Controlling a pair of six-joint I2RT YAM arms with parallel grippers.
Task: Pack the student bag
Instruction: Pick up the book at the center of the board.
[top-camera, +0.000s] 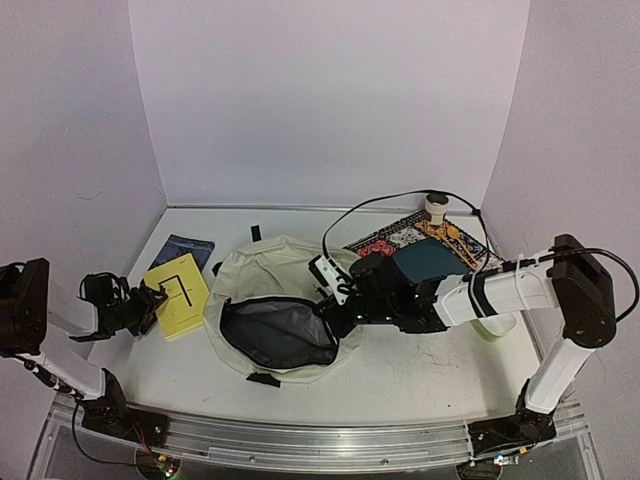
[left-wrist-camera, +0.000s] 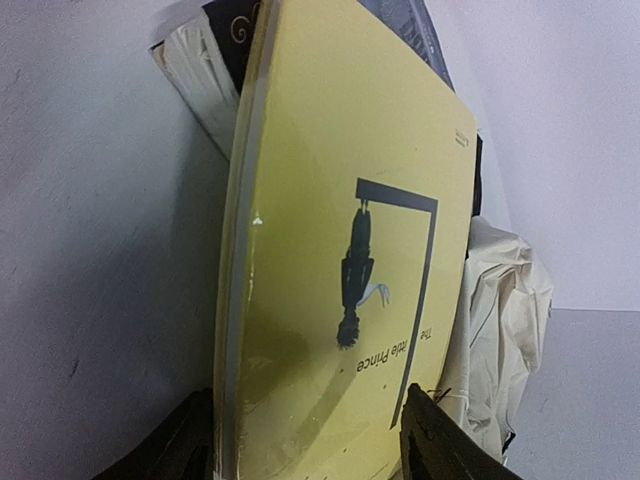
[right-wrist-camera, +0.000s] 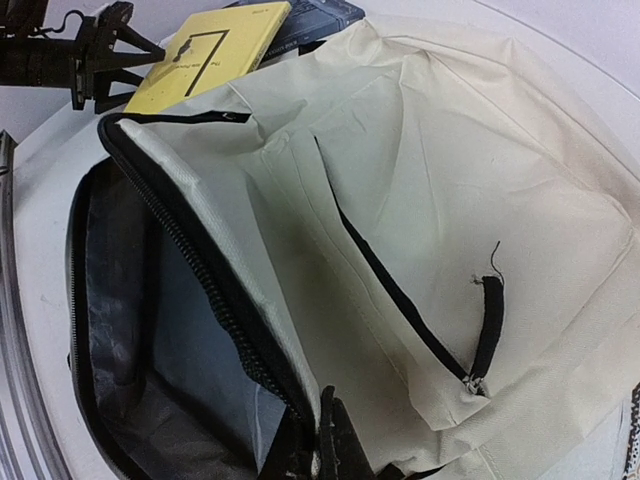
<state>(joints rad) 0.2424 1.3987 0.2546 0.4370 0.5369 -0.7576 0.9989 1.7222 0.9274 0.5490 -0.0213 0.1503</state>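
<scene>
The student bag (top-camera: 285, 268) lies mid-table, cream fabric with its main compartment (top-camera: 275, 332) unzipped and its grey lining showing. My right gripper (top-camera: 335, 303) is shut on the bag's zipper rim (right-wrist-camera: 300, 400), with the front pocket zip (right-wrist-camera: 480, 330) to its right. A yellow book (top-camera: 178, 295) lies left of the bag, partly over a dark blue book (top-camera: 187, 248). My left gripper (top-camera: 150, 305) is at the yellow book's near left edge. In the left wrist view the yellow book (left-wrist-camera: 340, 250) stands slanted between the spread fingers of the left gripper (left-wrist-camera: 305, 445).
A colourful patterned mat (top-camera: 420, 240) lies at the back right with a dark teal item (top-camera: 425, 260) on it and a small white cup (top-camera: 436, 205) behind. A black cable (top-camera: 345, 215) loops over the right arm. A pale green object (top-camera: 490, 328) sits under the right arm.
</scene>
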